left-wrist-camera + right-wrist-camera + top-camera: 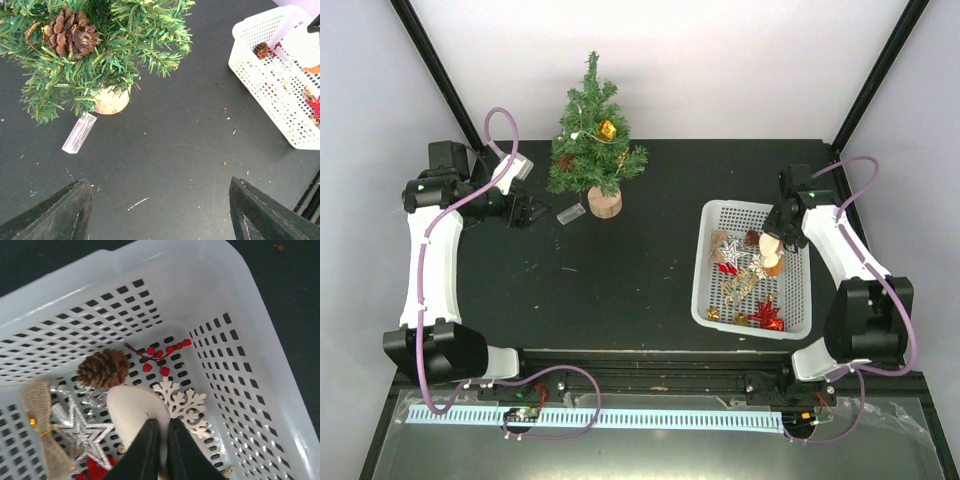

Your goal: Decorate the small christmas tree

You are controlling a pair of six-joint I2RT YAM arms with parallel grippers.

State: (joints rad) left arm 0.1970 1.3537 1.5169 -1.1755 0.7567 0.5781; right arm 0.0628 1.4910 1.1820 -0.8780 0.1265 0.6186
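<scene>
"On the far side of the black table (620, 290), left of centre, you have the small christmas tree (590, 135), a dark-green bristly one, upright on its round light-wood base. At the right stands the white perforated plastic basket (706, 270)."

"And my arms?"

"Your left gripper (528, 212) hangs just left of the tree, its fingers spread wide, nothing between them. Your right gripper (162, 430) is above the basket, fingers nearly together, pinching the cream rounded ornament (127, 407)."

"Which small things?"

"A clear plastic oblong piece (79, 132) lies flat beside the tree base. On the tree hang a brown pine cone (72, 32) and a gold ornament (607, 129). Inside the basket you see a second pine cone (103, 368), a red berry sprig (160, 354), a white snowflake (184, 409) and a silver star (82, 432)."
</scene>
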